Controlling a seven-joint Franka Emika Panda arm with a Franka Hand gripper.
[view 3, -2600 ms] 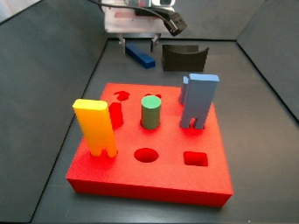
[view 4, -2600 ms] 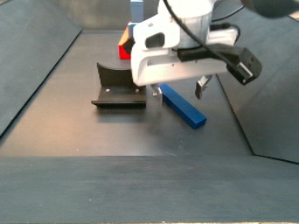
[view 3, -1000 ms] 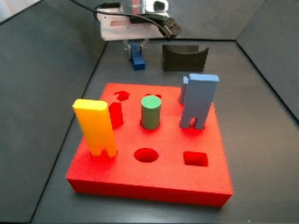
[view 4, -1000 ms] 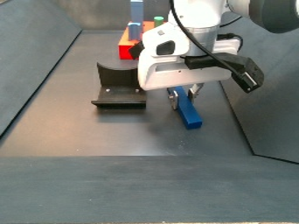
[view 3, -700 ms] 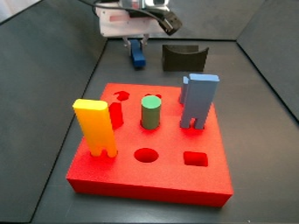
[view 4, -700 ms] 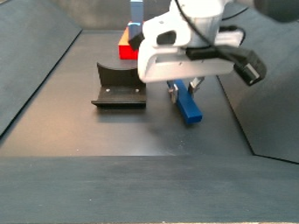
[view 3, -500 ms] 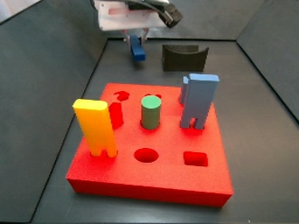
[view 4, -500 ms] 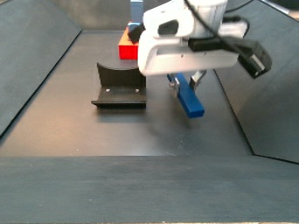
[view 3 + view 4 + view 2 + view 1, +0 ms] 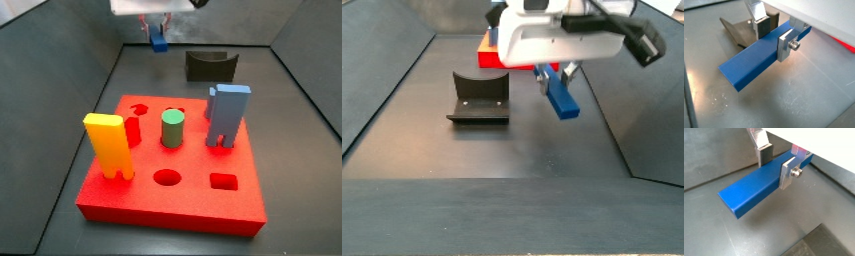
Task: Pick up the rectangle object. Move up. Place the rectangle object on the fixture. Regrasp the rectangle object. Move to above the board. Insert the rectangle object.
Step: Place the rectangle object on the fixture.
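Smooth matt-blue plastic rectangle object between the claw's brushed-metal fingers.

The hand holds the bar above the counter. The fixture sits near the far edge, behind the board.

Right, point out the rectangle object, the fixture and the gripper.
rectangle object [image 9: 751, 192]: wrist view, on its long blue side face.
fixture [image 9: 477, 98]: side view, on its upright back wall.
gripper [image 9: 776, 162]: wrist view, midway between the fingertips, shut on the bar.
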